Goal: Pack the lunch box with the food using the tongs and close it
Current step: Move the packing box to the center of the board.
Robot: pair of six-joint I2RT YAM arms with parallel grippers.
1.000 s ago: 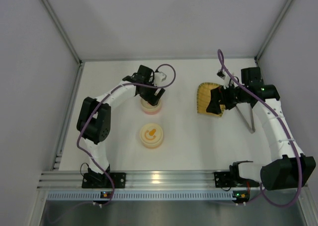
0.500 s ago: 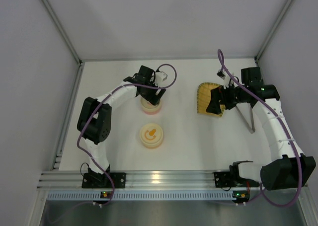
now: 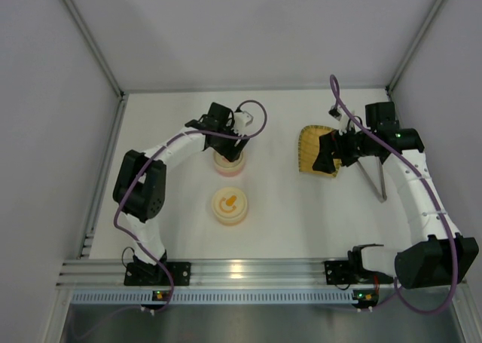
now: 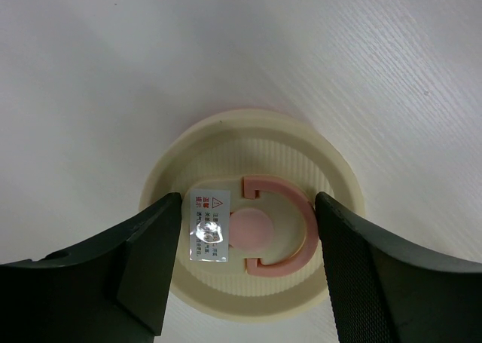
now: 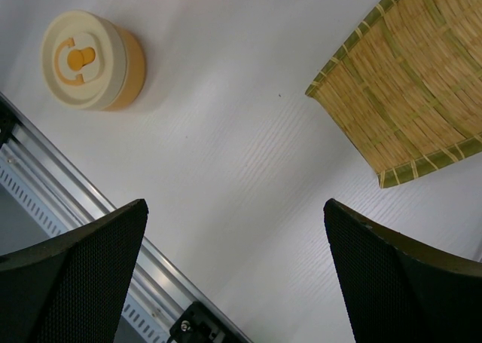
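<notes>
While the white table (image 3: 286,215) carries everything and the two arms stand well apart on it, the biggest loose thing is the yellow woven tray with a green edge (image 5: 422,79). It lies toward the right, and the right gripper (image 3: 329,156) hangs over its right part, jaws as wide as they go and nothing between them. Next come two round cream plastic lunch box pots. The orange-marked pot (image 3: 230,206) sits alone near the middle. The pink-marked pot (image 3: 228,166) stands just behind it under the left gripper (image 4: 248,234), whose fingers (image 4: 151,267) straddle the raised middle of the ribbed cream lid (image 4: 226,143), wide apart. Whether they touch it I cannot tell, and nothing is lifted. That lid looks light and rigid, its ribbing giving some purchase, so I would take it by the raised middle. The slim grey metal tongs (image 3: 374,179) lie flat just right of the tray, untouched; I judge them light, springy and slippery, best pinched midway along both arms. The food I cannot see; being small and apt to roll, it would want a gentle squeeze.
</notes>
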